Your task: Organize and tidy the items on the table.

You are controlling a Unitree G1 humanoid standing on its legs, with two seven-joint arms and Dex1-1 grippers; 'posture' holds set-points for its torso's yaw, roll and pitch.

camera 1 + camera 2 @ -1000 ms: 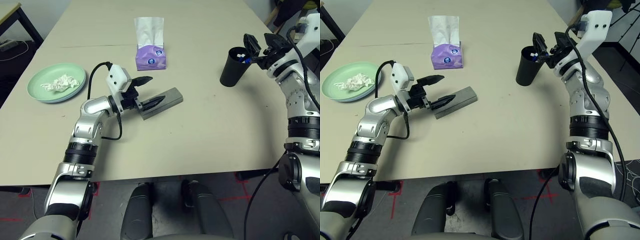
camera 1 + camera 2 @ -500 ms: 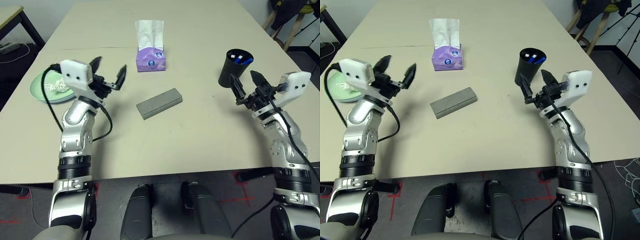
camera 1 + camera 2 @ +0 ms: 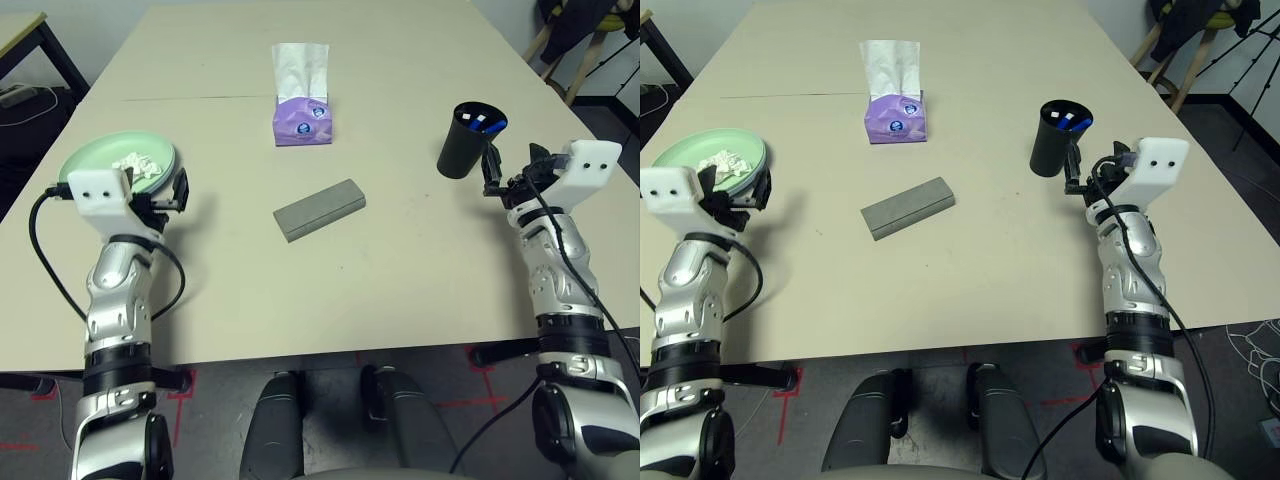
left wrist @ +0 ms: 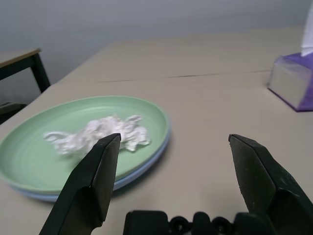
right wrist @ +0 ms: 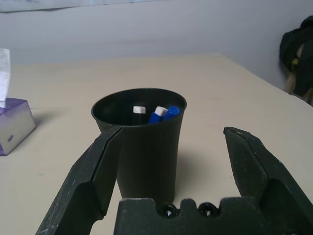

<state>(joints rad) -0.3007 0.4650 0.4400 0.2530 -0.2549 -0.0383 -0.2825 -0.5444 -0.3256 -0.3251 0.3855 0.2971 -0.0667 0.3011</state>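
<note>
Both grippers wide open, holding nothing. Left gripper sits just beside the green plate w/ the tissue wad on it. Right gripper faces the black cup w/ blue pens. Grey glasses case lies mid table, purple tissue box behind it.

Even, soft overhead light lit the desk brightly, shadows stayed faint and short, and the wrist views blurred toward their backgrounds.
</note>
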